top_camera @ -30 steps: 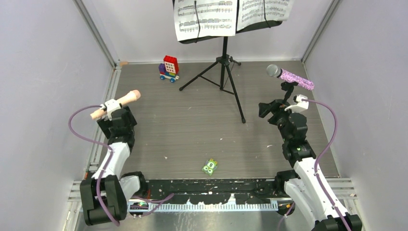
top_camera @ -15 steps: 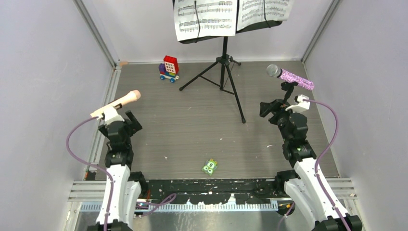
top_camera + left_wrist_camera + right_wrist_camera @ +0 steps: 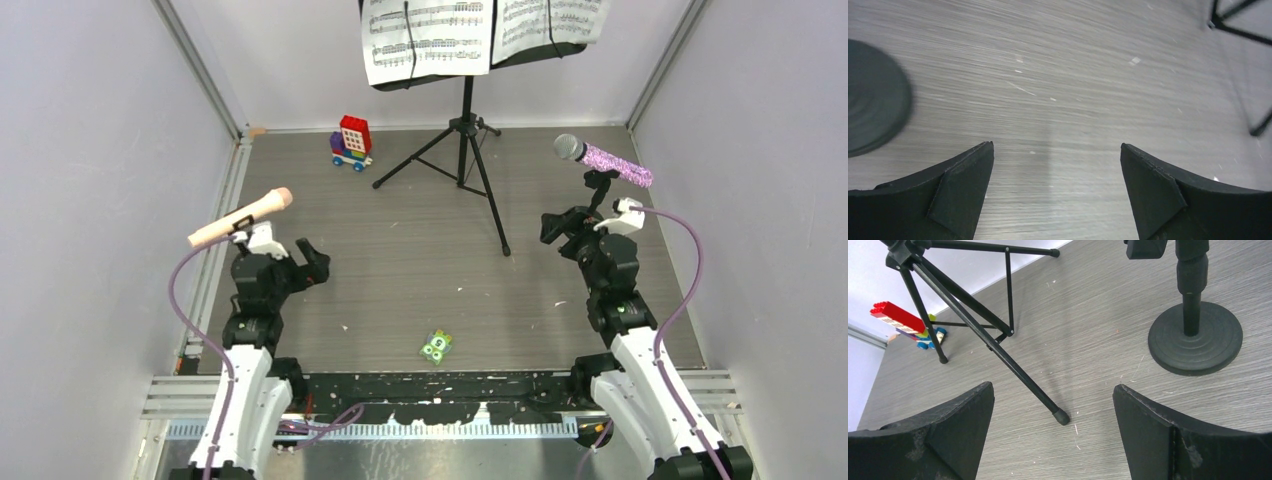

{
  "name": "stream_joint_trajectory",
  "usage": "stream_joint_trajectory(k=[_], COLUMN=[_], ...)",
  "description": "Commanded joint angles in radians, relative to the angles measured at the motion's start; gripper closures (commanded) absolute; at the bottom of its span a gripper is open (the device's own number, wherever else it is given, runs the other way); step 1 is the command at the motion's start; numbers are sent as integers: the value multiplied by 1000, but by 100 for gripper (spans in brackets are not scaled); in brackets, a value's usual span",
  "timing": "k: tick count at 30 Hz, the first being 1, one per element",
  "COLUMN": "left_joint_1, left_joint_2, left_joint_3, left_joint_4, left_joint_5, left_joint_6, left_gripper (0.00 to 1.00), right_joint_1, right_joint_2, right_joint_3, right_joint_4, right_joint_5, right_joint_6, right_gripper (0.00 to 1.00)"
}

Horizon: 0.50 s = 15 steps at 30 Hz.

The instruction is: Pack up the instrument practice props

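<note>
Top external view: the pink microphone (image 3: 242, 217) slants at ten o'clock from my left gripper (image 3: 315, 265), apart from it; my jaws stand wide, holding nothing. My right gripper (image 3: 553, 228), equally spread and empty, has the purple-glitter microphone (image 3: 605, 160) at one o'clock.

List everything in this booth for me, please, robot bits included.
Music stand: one, black, back centre.
Sheet-music pages: two, white, on the stand.
Pink microphone: one, left side.
Purple-glitter microphone: one, right side, on a mount.
Mic mounts: two, black, round bases, one each side.
Toy brick vehicle: one, red, blue and purple, left of the stand.
Green piece: one, front centre.
Table: one, grey.
Left end effector: one, black, open, empty.
Right end effector: one, black, open, empty.
</note>
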Motion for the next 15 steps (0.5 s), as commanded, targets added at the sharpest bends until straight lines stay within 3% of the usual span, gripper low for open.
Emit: stream_joint_trajectory(k=[1,4,7,11,15], left_joint_1=[-183,-380,-499,-536,-536], left_joint_2=[62,91,101,112,135], left_joint_3=[28,26,3,39,153], left_joint_4=[78,135,264,258,47], left_joint_5=[94,4,-9,-32,-61], left_joint_6=[-38,-45,-77,-111,-86], left_gripper=[0,0,0,0,0], right_joint_1=[22,92,221,355,380], right_joint_2=[63,142,230,330,467], right_joint_3=[44,42,69,127,248], right_joint_4=[69,137,217,365,459], right_joint_5=[-12,9,40,61,-2], right_joint_6=[-30,-78,-113,-191,-248], right_gripper=[7,7,7,7,7])
